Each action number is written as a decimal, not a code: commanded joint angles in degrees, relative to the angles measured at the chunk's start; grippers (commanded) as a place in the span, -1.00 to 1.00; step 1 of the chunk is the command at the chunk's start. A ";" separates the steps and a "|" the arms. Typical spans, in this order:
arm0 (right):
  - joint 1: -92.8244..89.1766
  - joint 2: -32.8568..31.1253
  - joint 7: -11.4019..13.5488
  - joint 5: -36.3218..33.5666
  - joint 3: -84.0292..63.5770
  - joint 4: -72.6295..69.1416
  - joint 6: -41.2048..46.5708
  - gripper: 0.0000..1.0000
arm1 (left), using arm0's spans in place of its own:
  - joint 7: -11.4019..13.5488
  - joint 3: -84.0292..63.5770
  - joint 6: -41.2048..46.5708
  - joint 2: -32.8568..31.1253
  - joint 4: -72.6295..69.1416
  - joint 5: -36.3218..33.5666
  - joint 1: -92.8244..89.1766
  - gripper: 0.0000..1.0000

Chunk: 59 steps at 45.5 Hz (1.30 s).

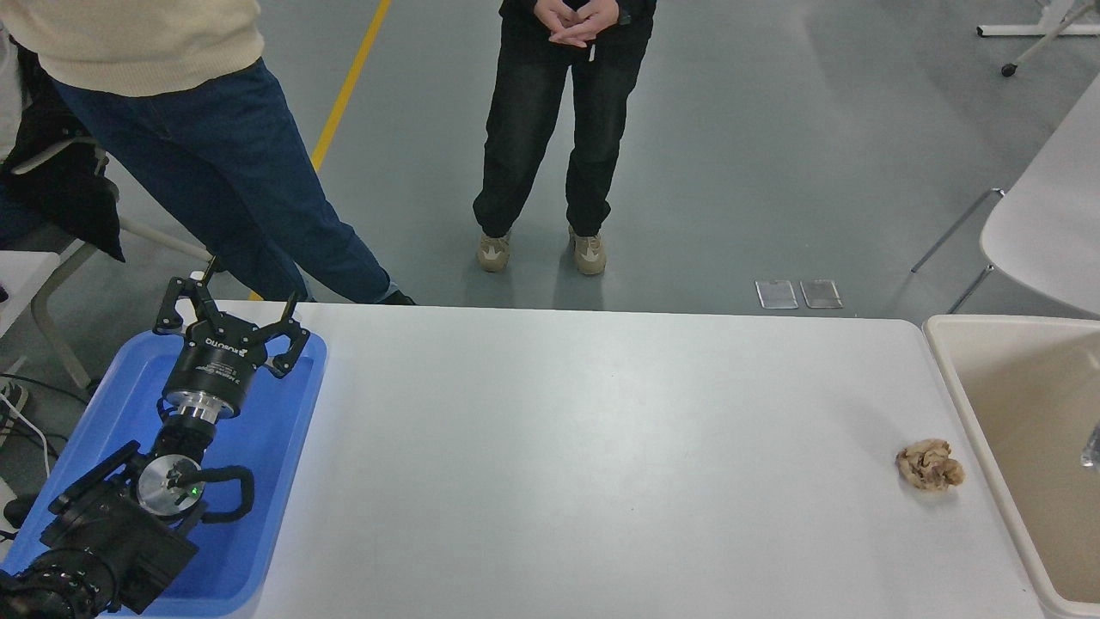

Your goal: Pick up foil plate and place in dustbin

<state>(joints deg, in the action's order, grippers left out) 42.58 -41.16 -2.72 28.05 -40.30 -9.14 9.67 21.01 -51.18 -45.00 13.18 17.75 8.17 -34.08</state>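
Note:
The dustbin (pixel 952 376), a large cream-beige tub, stands at the table's right end and is cut off by the picture's edge. A small silvery sliver (pixel 1091 449) shows inside it at the right edge; I cannot tell if it is the foil plate. No foil plate shows on the table. My left gripper (pixel 234 298) is open and empty, parked over the blue tray at the lower left. My right arm is out of view.
A blue plastic tray (pixel 284 447) lies at the table's left end under the left arm. A small brown crumpled paper wad (pixel 930 465) lies near the dustbin. Two people (pixel 559 129) stand at the far side. A white chair (pixel 1044 215) is at the right.

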 commanded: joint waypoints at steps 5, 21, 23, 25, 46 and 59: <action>-2.41 1.09 0.61 -0.01 2.69 1.05 -2.63 -1.00 | 0.00 -0.06 0.00 0.00 0.00 0.00 -0.02 1.00; -0.48 0.56 0.44 -0.45 4.62 -0.44 -8.44 1.00 | 0.00 -0.06 0.00 0.00 0.00 0.00 -0.02 1.00; -0.48 0.56 0.44 -0.45 4.62 -1.23 -8.44 1.00 | 0.00 -0.06 0.00 0.00 0.00 0.00 -0.02 1.00; -0.04 0.30 0.35 -0.54 4.62 -2.54 -8.35 1.00 | 0.00 -0.06 0.00 0.00 0.00 0.00 -0.02 1.00; 20.59 -10.69 0.35 -0.45 -7.40 -34.96 -7.82 1.00 | 0.00 0.02 0.00 0.00 0.00 0.00 -0.02 1.00; 52.49 -9.47 0.35 -0.63 -37.02 -59.40 -5.01 1.00 | 0.00 0.02 0.00 0.00 0.00 -0.09 -0.11 1.00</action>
<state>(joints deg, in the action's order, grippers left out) 71.92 -50.71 -2.38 27.50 -57.27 -49.58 2.72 21.01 -51.16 -45.00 13.19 17.76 8.15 -34.12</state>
